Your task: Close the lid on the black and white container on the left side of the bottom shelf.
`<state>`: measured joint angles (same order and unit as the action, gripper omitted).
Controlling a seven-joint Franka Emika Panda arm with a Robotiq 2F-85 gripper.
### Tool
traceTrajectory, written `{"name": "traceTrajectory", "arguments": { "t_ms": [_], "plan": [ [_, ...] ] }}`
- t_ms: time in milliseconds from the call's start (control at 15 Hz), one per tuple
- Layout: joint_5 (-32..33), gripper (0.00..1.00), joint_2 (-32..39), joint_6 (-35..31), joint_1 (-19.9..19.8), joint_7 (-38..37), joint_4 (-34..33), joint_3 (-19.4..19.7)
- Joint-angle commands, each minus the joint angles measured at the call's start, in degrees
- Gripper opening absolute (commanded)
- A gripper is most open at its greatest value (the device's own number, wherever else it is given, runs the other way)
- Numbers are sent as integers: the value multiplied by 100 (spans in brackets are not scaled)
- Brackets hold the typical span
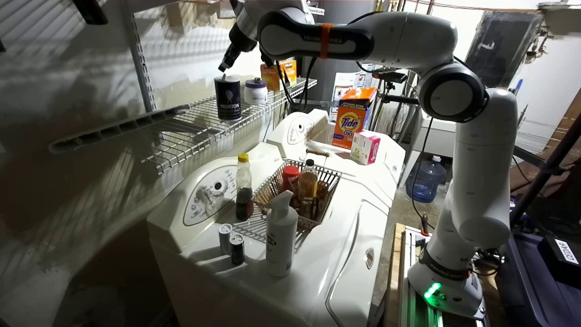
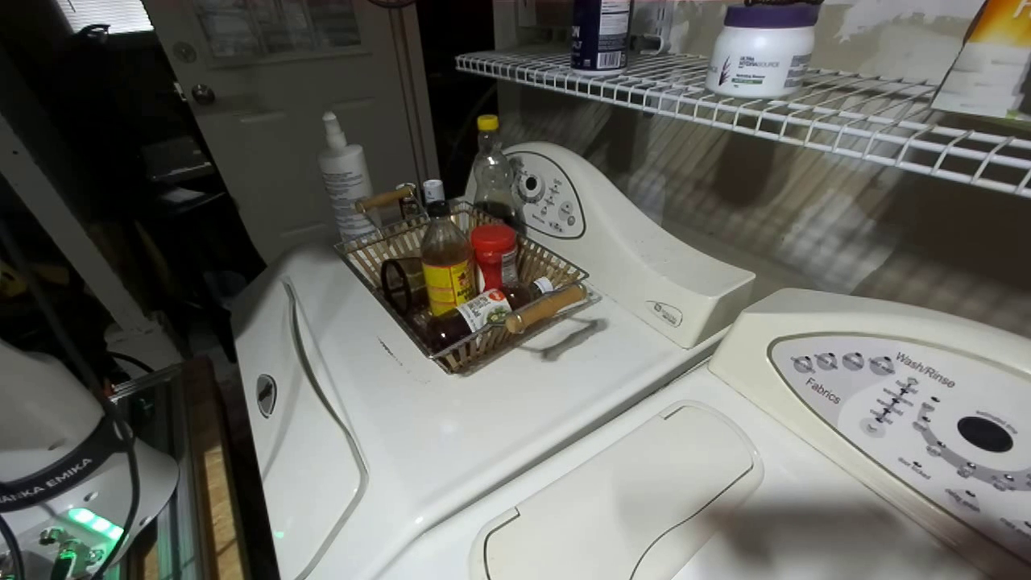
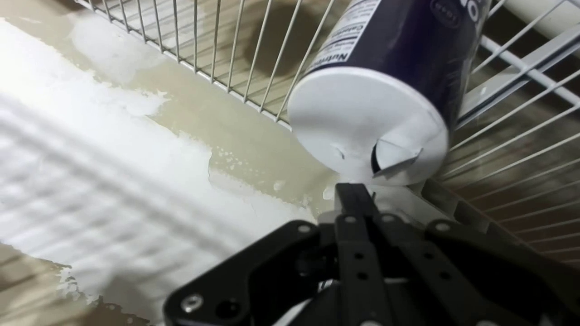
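Pointing up from the bottom edge of the wrist view, the gripper [image 3: 360,190] held its two fingers pressed together, their tips close to the white top [image 3: 344,113] of the dark-blue-and-white container [image 3: 408,77]; whether they touched it could not be told. On that top the lid [image 3: 398,158], a small flap, stood tilted up beside a dark gap. The container was upright on the wire shelf [image 2: 685,101], left of a white jar [image 1: 255,94] with a purple cap [image 1: 255,83] in both exterior views. Past the jar came an orange box [image 1: 270,77]. Lower down in an exterior view, a white appliance [image 1: 317,272] carried a basket [image 1: 330,190] of bottles [image 1: 307,181], and beyond it an orange Tide box [image 1: 349,122] stood near a pink-and-white carton [image 1: 363,150] on another appliance [image 1: 389,159].
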<state>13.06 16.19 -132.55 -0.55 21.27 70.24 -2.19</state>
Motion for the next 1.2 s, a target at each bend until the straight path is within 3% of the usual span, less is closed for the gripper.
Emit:
{"name": "traceTrajectory", "arguments": {
  "t_ms": [0, 1133],
  "plan": [
    [156, 0, 43, 3, 62, 60, -205, 10],
    [98, 0, 77, 485, 50, 185, -208, 13]
  ]
}}
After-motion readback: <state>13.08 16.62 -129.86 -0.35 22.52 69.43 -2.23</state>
